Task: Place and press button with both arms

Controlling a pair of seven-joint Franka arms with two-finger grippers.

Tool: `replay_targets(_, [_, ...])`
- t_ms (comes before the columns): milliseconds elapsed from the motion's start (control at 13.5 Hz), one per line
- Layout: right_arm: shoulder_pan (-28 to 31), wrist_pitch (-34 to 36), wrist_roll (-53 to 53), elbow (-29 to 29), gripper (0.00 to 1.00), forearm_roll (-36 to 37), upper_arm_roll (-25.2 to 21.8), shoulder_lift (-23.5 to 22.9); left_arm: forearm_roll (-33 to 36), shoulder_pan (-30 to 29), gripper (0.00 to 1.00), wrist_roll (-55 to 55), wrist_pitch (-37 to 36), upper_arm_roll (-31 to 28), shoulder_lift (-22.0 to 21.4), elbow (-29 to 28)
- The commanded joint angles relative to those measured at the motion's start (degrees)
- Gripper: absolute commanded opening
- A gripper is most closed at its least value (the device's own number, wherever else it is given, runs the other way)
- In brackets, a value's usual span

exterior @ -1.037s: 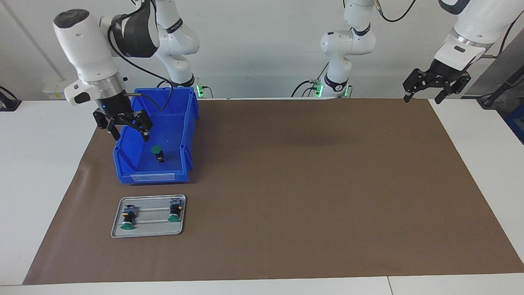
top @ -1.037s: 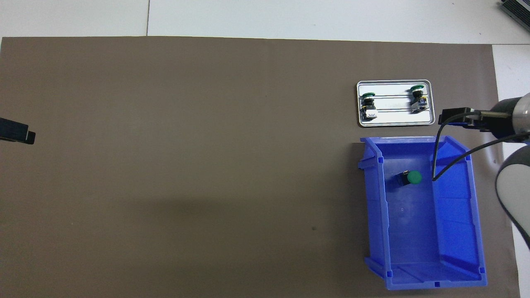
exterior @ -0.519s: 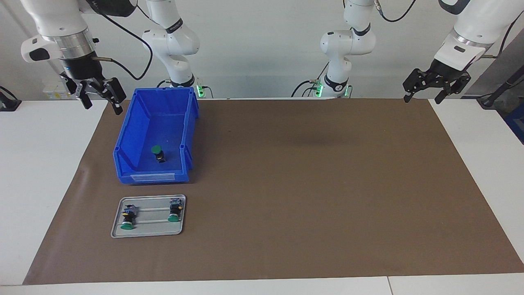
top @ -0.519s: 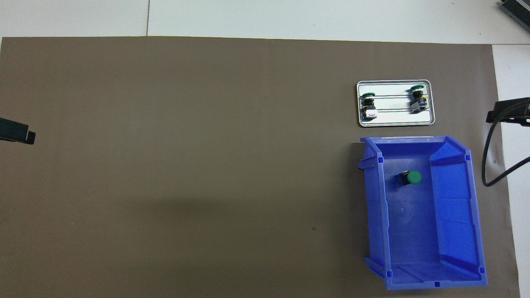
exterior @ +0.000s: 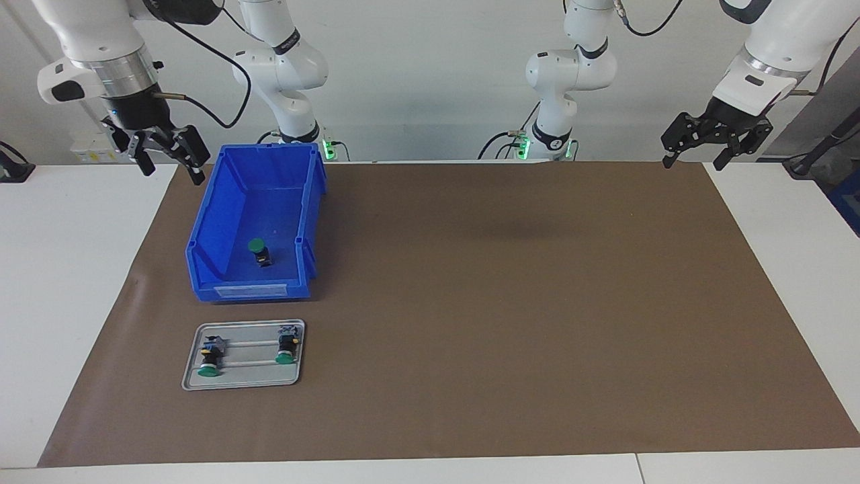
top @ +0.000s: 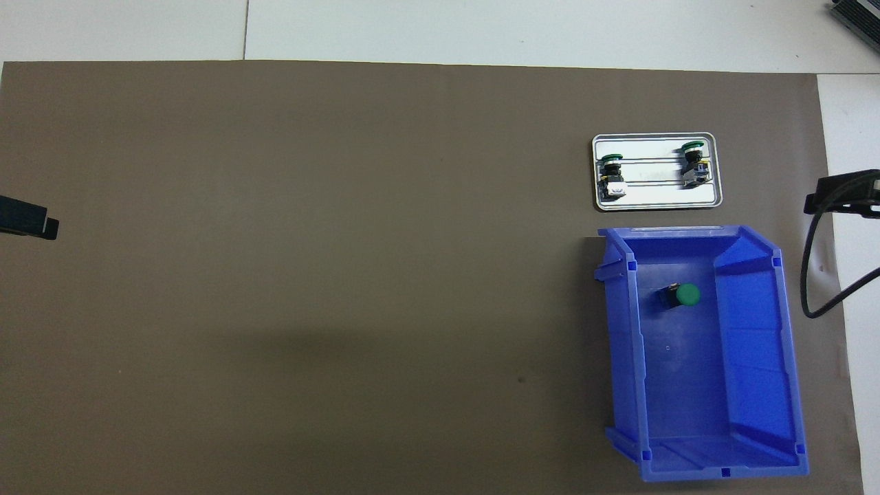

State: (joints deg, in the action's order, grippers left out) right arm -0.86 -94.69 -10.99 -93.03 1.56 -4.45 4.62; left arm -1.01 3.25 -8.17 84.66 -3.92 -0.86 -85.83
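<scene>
Two pincers hang in the air, both with fingers spread and nothing between them. One green-capped button (exterior: 258,251) lies on the floor of the blue bin (exterior: 203,265), in the part of the bin farther from the robots, its round cap uppermost and its dark body angled under it; in the overhead view the same button (top: 682,295) sits apart from the bin's (top: 760,357) walls. The bin stands on the brown mat (exterior: 510,302) that covers most of the white desk (exterior: 60,269), toward the right arm's end.

The right pincer (exterior: 164,153) is raised just beside the bin's corner farthest from the robots, over the edge of the mat where it meets the bare desk, open and empty, clear of the bin's rim. A black cable loops from its wrist.

Just farther from the robots than the bin lies a small metal tray (exterior: 242,384) holding two more green-capped switches (exterior: 209,359), each lying on its side and apart from the other.

The left pincer (exterior: 713,142) is well away from the bin, over the mat's side at the left arm's end, open and empty, waiting.
</scene>
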Motion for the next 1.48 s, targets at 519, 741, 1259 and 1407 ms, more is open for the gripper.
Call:
replay_targets(519, [-3.80, 8.38, 0.79, 2.68, 1.00, -2.35, -2.41, -0.76, 1.10, 0.00, 1.00, 0.70, -0.28, 0.14, -1.52, -1.62])
replay_targets(741, [-3.80, 8.03, 1.14, 2.15, 1.00, -1.22, -2.41, -0.58, 1.10, 0.00, 1.00, 0.70, -0.28, 0.14, -1.52, -1.62])
replay_targets(1259, [-3.80, 8.12, 1.33, 1.80, 1.00, -0.24, -2.23, -0.32, 1.10, 0.00, 1.00, 0.70, -0.28, 0.14, -1.52, -1.62])
replay_targets(1407, [-3.80, 8.12, 1.15, 1.71, 1.00, -0.33, -2.23, -0.32, 1.19, 0.00, 1.00, 0.70, -0.28, 0.14, -1.52, -1.62])
